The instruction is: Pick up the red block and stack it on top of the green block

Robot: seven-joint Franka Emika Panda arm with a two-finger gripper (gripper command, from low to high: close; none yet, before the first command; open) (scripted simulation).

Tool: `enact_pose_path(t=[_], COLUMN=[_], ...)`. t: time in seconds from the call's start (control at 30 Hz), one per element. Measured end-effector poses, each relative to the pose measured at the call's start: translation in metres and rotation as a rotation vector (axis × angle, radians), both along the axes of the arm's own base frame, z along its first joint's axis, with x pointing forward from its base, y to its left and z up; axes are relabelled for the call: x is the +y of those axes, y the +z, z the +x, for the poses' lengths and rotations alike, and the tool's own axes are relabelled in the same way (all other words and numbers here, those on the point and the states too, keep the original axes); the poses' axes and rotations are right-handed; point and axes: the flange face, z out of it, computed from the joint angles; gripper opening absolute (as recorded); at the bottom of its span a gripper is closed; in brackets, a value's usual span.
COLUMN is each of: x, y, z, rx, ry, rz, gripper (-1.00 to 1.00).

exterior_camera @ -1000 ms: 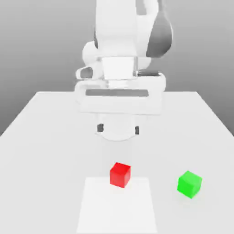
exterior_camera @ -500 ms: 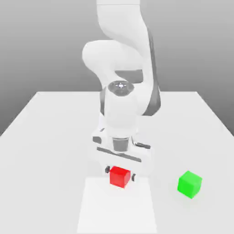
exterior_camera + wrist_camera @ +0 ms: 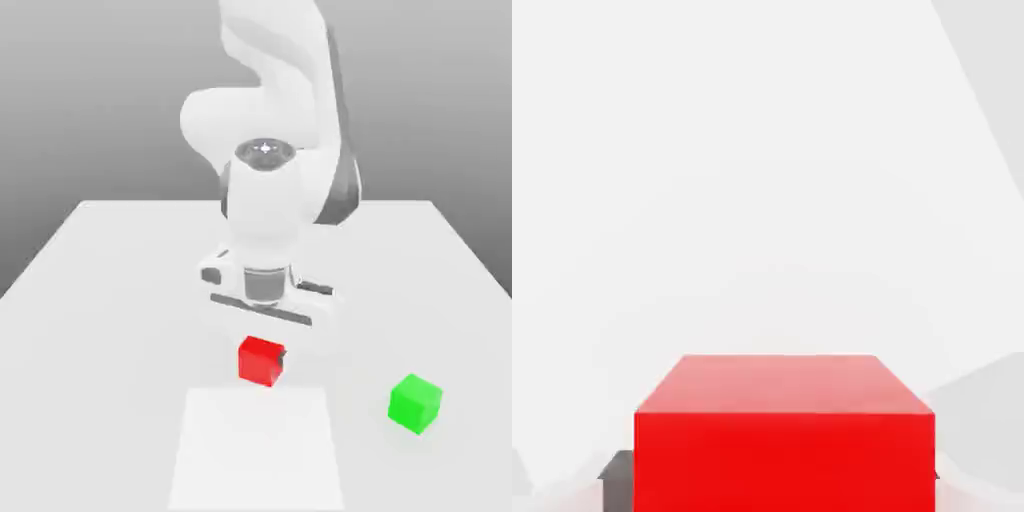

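The claw [image 3: 262, 358] is clamped tight on the red block [image 3: 261, 361], holding it just above the white desk [image 3: 100, 300], well apart from the green block [image 3: 415, 403] at the exterior view's right.

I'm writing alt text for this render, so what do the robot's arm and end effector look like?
The arm is glossy white with rounded, bulbous links and dark grey joint sections. A round grey cap marks the wrist. The end effector hangs from a flat white crossbar with dark fingers. No cables or lettering visible.
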Motion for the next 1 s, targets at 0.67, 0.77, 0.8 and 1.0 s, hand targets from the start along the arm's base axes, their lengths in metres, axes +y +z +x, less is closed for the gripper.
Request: enact_pose_path(t=[0.67, 0.77, 0.8, 1.0], x=[0.201, 0.212, 0.212, 0.209], y=[0.038, 0.021, 0.012, -0.024], z=[0.022, 0.022, 0.023, 0.023], rx=[0.001, 0.000, -0.001, 0.000], ry=[0.456, 0.474, 0.473, 0.467], rz=[0.000, 0.003, 0.003, 0.001], gripper=[-1.00, -1.00, -1.00, 1.00])
